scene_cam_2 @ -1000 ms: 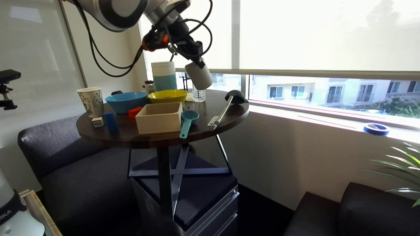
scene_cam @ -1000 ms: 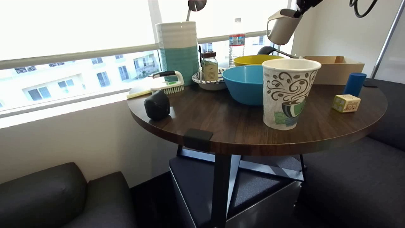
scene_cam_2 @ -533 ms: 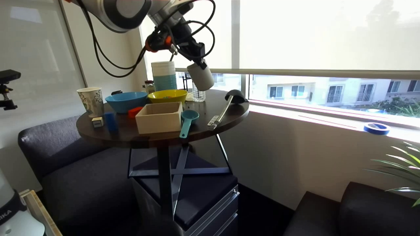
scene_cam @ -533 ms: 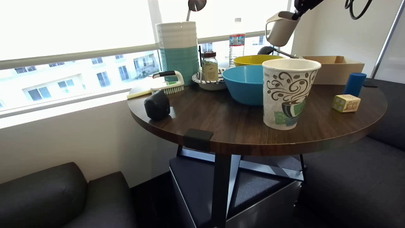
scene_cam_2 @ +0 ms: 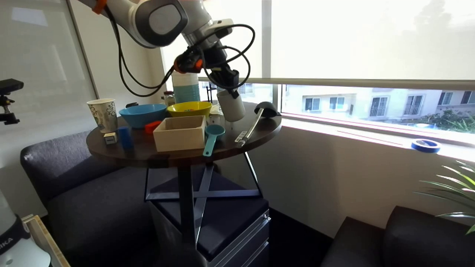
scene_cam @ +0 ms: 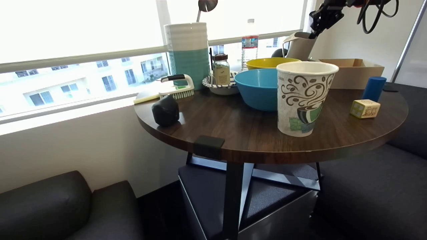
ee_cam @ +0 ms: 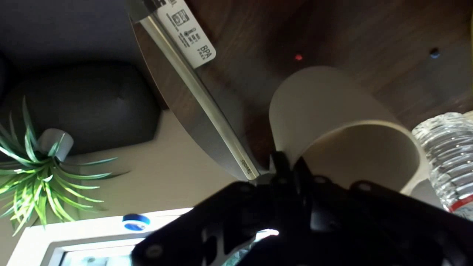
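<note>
In an exterior view: beige pitcher, tapered, matte, with strap handle; held tilted over the tabletop, dark wood-grained. In an exterior view: pitcher seen near a black-headed ladle. In the wrist view: thin rim pinched by the claw, fingers close together; ribbed clear bottle alongside. Judged light, stiff, smooth enough to slip; handle grip judged firmer.

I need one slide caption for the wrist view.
Gripper pinching a beige pitcher by its rim, over a wooden table.

We face the table in both exterior views, far from the end effector; in the wrist view, close behind it.
</note>
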Controlling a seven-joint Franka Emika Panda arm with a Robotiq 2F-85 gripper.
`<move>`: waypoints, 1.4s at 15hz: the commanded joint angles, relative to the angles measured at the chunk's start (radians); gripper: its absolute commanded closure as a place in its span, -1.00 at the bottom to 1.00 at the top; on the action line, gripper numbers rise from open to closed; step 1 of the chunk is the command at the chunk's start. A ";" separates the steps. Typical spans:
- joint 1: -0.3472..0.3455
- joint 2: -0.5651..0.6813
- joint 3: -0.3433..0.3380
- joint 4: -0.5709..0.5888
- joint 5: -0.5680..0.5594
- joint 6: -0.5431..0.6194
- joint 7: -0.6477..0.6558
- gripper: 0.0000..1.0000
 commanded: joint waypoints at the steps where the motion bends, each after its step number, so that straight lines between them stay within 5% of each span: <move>1: 0.012 0.058 -0.011 0.089 0.007 -0.099 0.058 0.98; 4: 0.012 0.093 -0.012 0.138 0.015 -0.166 0.097 0.98; 6: 0.012 0.119 -0.011 0.171 0.014 -0.204 0.126 0.70; 8: 0.010 0.138 -0.012 0.190 0.016 -0.224 0.141 0.65; 9: 0.011 0.141 -0.012 0.197 0.017 -0.235 0.138 0.19; 11: 0.015 0.147 -0.008 0.206 0.014 -0.200 0.137 0.09; 17: 0.035 0.047 0.005 0.142 0.015 -0.056 0.079 -0.72; 19: 0.054 -0.006 0.005 0.086 0.132 0.004 -0.008 -0.97; 21: 0.089 -0.073 -0.009 0.012 0.310 0.023 -0.148 -1.00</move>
